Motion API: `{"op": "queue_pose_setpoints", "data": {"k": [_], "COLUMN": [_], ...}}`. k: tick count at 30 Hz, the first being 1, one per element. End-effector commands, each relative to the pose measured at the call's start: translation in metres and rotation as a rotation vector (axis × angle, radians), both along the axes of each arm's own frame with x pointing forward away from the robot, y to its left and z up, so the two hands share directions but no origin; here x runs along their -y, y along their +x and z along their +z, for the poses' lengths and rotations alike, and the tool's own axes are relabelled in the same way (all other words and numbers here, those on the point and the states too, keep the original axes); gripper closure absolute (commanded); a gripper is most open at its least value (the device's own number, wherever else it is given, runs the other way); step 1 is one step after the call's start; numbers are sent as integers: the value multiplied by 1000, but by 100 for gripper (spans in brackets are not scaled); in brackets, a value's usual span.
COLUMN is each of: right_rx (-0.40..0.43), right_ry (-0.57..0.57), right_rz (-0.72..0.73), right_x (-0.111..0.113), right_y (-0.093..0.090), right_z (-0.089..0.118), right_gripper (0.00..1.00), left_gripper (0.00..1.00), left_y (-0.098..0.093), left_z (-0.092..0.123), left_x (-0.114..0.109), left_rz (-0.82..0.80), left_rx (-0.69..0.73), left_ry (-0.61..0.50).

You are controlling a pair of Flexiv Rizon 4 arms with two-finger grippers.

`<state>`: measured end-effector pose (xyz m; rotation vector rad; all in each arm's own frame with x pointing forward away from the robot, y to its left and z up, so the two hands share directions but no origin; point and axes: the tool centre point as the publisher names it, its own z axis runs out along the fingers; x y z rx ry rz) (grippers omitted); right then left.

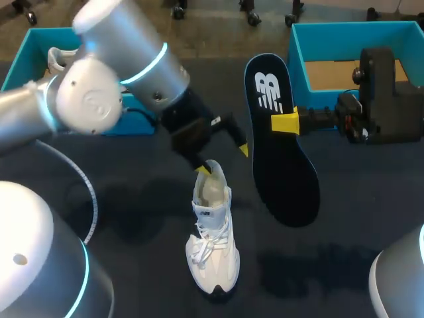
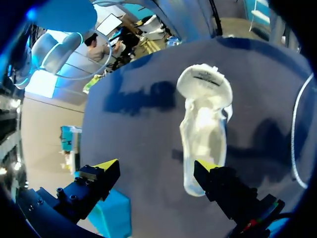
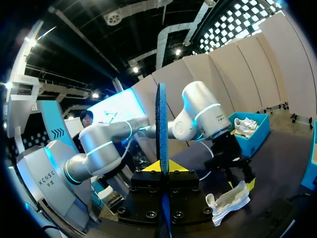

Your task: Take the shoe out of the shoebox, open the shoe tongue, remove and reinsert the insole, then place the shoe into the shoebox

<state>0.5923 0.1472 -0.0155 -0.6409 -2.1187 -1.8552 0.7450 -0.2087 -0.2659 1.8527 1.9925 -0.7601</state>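
Observation:
A white shoe (image 1: pixel 212 245) stands on the dark table (image 1: pixel 132 218), toe toward the camera. My left gripper (image 1: pixel 224 160) hangs open just above its heel; in the left wrist view the shoe (image 2: pixel 203 124) lies ahead of this gripper (image 2: pixel 156 166), one fingertip (image 2: pixel 205 166) at the heel rim. Nothing is gripped there. My right gripper (image 1: pixel 285 122) is shut on the edge of a dark insole (image 1: pixel 285 179) with a white logo, held in the air to the shoe's right. In the right wrist view the insole (image 3: pixel 161 124) stands edge-on in that gripper (image 3: pixel 162 166), with the shoe (image 3: pixel 228 201) beyond.
A teal shoebox (image 1: pixel 26 59) at the back left holds another white shoe (image 1: pixel 59 59). A second teal box (image 1: pixel 358 30) with a brown floor stands at the back right, behind my right arm. A thin white cable (image 1: pixel 89 192) curves over the table's left part.

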Motion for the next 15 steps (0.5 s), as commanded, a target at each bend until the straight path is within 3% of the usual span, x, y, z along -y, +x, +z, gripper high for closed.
{"op": "queue_pose_setpoints", "data": {"k": [1,3,14,15], "right_rx": [-1,-1,-1,-1], "right_ry": [-2,-2,-2,-2], "right_rz": [-4,-4,-4,-4], "right_x": [-3,-3,-3,-3], "right_y": [0,0,0,0], "right_z": [1,1,1,1], "right_gripper": [100,100,100,100], "left_gripper": [0,0,0,0], "left_y": [2,9,9,9], "left_z": [20,38,38,38], "left_x": [-7,-11,-11,-12], "left_rz": [79,63,63,30], "left_rx": [99,99,99,109], "left_ry": [-454,-575,-575,-619]}}
